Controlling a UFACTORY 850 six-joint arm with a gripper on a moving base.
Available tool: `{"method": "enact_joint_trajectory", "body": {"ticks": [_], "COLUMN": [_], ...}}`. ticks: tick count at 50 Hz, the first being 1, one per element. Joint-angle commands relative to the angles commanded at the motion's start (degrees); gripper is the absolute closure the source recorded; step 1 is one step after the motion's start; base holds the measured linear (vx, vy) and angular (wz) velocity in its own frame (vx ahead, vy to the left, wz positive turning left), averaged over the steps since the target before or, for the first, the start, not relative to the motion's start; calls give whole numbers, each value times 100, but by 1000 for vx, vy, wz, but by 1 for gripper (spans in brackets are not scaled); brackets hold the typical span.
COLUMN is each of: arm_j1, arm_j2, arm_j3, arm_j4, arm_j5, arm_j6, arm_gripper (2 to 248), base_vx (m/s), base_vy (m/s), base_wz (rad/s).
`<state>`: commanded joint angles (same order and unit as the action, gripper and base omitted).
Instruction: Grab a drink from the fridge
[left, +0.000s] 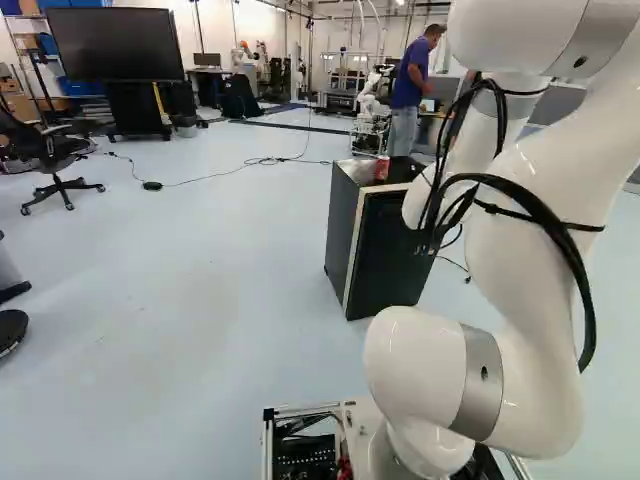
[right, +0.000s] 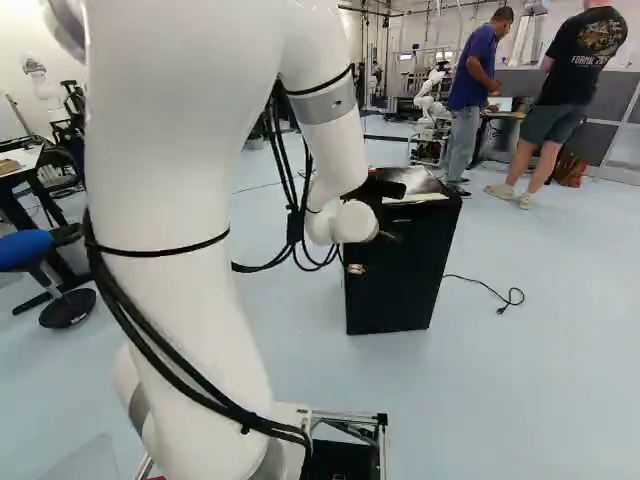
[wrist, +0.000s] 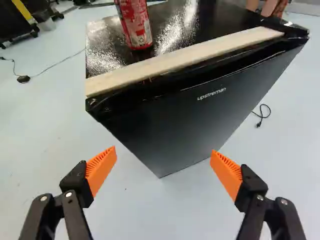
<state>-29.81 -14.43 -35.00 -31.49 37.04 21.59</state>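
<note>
"Spotted the red can (wrist: 136, 25)?"
"Yes; upright atop the fridge (left: 380, 265), upper right of centre, left base view."
"And the gripper (right: 375, 252)?"
"Spread wide; near the fridge, around mid right base view."

Black mini fridge (left: 388, 255), partly behind the white robot arm (left: 535, 215)
A red can (left: 382, 168) stands on top; an office chair (left: 60, 155) and flat-screen television (left: 115, 45) at left.

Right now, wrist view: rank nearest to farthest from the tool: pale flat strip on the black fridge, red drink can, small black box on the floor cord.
1. Pale flat strip: ahead of the tool, along the fridge's top front edge.
2. Red can: on top, just behind the strip.
3. Small black box: floor, farther off, beside the fridge.
</note>
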Motion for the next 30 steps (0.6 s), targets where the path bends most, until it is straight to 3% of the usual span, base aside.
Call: {"method": "enact_joint_trajectory", "body": {"ticks": [11, 30], "arm_j1": [2, 24], "arm_j2": [200, 236], "arm_j3": [238, 281], "arm_j4": [0, 0], "arm_j5": [484, 1338], "arm_j6": [0, 0], "arm_gripper": [3, 3], "base_vx": [0, 0], "base_vy": [0, 0], "base_wz": [0, 0]}}
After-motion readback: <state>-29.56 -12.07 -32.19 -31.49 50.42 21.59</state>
